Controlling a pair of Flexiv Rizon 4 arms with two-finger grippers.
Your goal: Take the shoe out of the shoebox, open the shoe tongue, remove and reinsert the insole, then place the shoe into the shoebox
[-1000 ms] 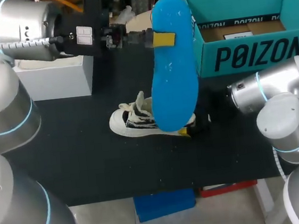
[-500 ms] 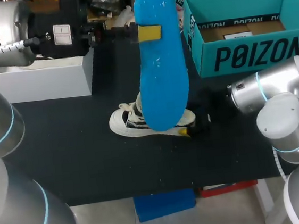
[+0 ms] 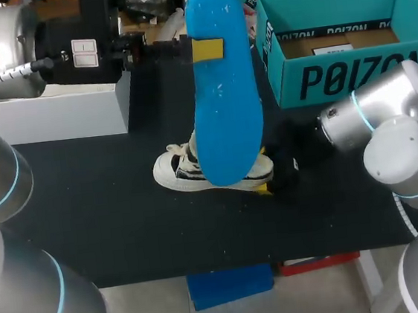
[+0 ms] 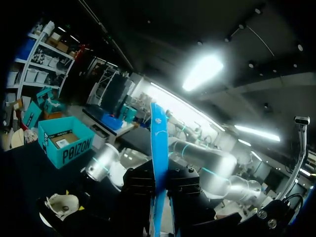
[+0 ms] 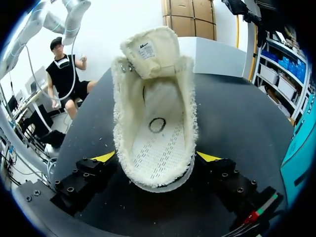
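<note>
A: Slippage is the worry: the left gripper (image 3: 201, 49) pinches the long blue foam insole (image 3: 224, 117) upright, upper centre of frame.

B: Misaligned, it could buckle entering the white canvas shoe (image 5: 153, 113), heel clamped by the right gripper (image 5: 157, 163) in the middle of the black counter (image 3: 126, 225).

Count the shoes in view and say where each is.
1. The shoe lies on the table, heel clamped in the right gripper. The shoebox is partly hidden inside, so another may sit there.
</note>
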